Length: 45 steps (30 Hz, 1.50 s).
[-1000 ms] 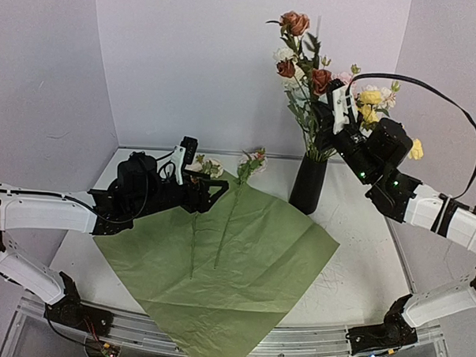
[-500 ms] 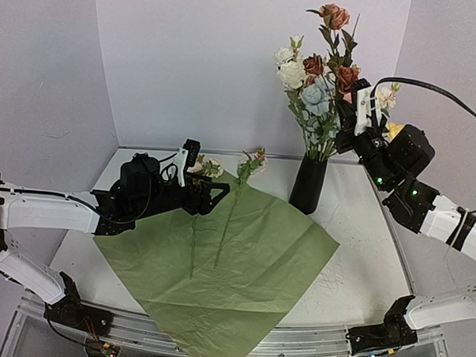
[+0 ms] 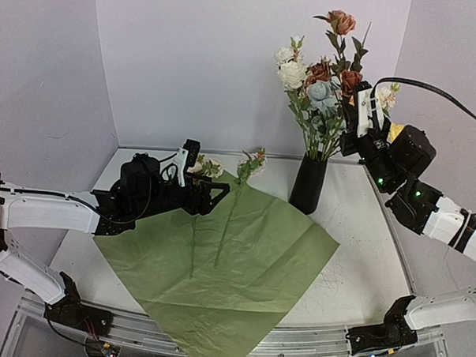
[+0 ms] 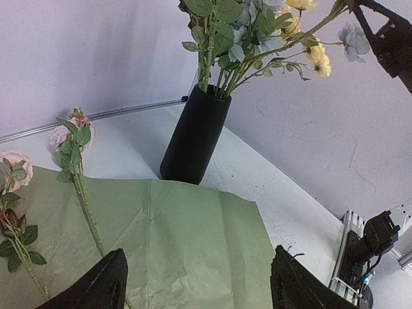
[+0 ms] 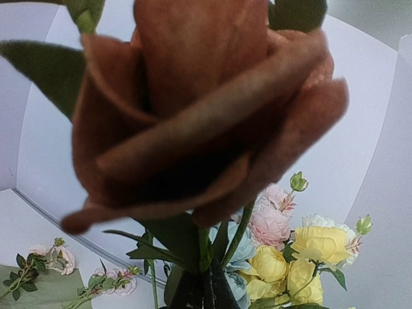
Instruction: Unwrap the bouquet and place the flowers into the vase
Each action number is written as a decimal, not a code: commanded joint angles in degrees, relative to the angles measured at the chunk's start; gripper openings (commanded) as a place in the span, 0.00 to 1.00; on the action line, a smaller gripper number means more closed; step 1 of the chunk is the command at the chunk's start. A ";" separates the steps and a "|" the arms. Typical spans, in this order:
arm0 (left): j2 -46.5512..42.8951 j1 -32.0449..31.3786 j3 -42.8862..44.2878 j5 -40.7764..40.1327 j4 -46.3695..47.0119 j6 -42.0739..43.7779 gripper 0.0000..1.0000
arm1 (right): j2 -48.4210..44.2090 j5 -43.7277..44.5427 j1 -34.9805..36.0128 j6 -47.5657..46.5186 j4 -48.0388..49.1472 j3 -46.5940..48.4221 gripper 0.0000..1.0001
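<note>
The black vase (image 3: 308, 184) stands upright, holding most flowers (image 3: 321, 91). Two stems (image 3: 244, 172) lie on the flat green wrapping paper (image 3: 258, 266).

— What stands around the table (image 3: 353, 255)?
— Plain pale lilac panels: a back wall (image 3: 195, 66) behind it, and a side wall (image 3: 37, 83) closing each end.
— And the table itself?
— White top, with a metal rail (image 3: 294, 345) along its near edge. Soft, even light falls over it.

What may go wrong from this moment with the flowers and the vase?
The right gripper is shut on the flowers high above the slim vase; pulling away may drag stems out or tip it.
The open left gripper may snag the paper when taking the two stems.
</note>
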 commanded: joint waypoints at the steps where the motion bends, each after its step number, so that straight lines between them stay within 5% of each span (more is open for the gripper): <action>1: -0.21 -0.04 2.33 0.40 1.31 -0.61 0.77 | -1.51 -0.81 -0.10 1.87 -0.40 2.88 0.00; 16: 0.23 -0.07 2.69 0.64 1.37 -0.50 0.77 | 4.80 -14.62 -0.10 20.12 -11.88 13.13 0.00; 28: 0.35 -0.05 2.56 0.18 1.36 0.05 0.77 | 6.63 -8.68 3.57 18.95 -16.58 17.89 0.00; 45: 0.56 -0.06 2.34 0.31 1.31 -0.12 0.77 | -3.99 -18.60 3.68 21.06 -18.81 16.02 0.00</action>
